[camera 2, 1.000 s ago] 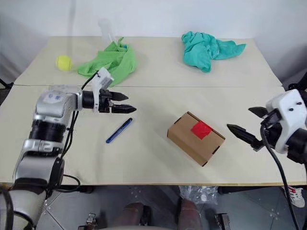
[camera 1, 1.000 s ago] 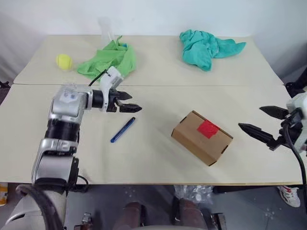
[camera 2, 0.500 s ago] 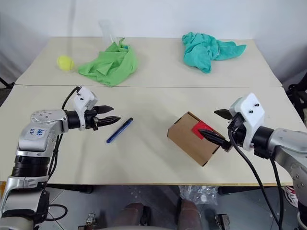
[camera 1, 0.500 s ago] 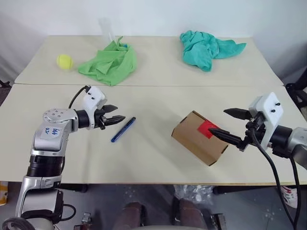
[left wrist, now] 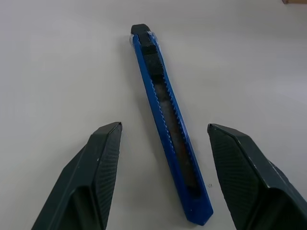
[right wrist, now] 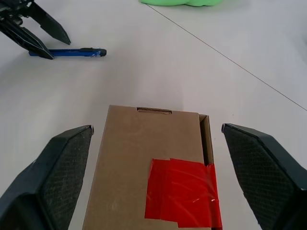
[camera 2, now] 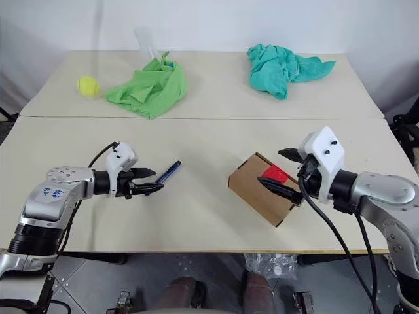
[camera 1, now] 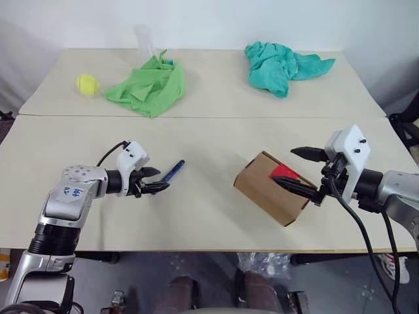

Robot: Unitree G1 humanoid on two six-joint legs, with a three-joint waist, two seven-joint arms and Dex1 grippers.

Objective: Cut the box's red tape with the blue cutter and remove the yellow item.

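1. The blue cutter (left wrist: 165, 124) lies flat on the pale worktop (camera 1: 209, 209), toward the robot's left, well apart from the box (camera 1: 272, 188).
2. The left gripper (left wrist: 165, 128) sits low over the worktop at the cutter's near end. Its fingers (left wrist: 98, 172) are spread, one on each side of the blue body, and neither touches it.
3. In the left wrist view the cutter runs between the two fingers, its dark tip pointing away from the gripper.
4. The box rests on the worktop toward the robot's right, turned at an angle to the front edge. Its flaps are closed.
5. The red tape (right wrist: 184, 191) sits on the box's top face at the end nearer the right gripper, reaching the edge of the flap there.
6. The right gripper (camera 1: 302, 173) is at the box's taped end, fingers (right wrist: 57, 172) held wide. In the right wrist view they stand either side of the box without closing on it; from the head views I cannot tell whether the lower finger touches the cardboard.
7. A tennis ball (camera 1: 87, 84), a green cloth (camera 1: 147, 85) and a teal cloth (camera 1: 281, 64) lie on the far half of the worktop.
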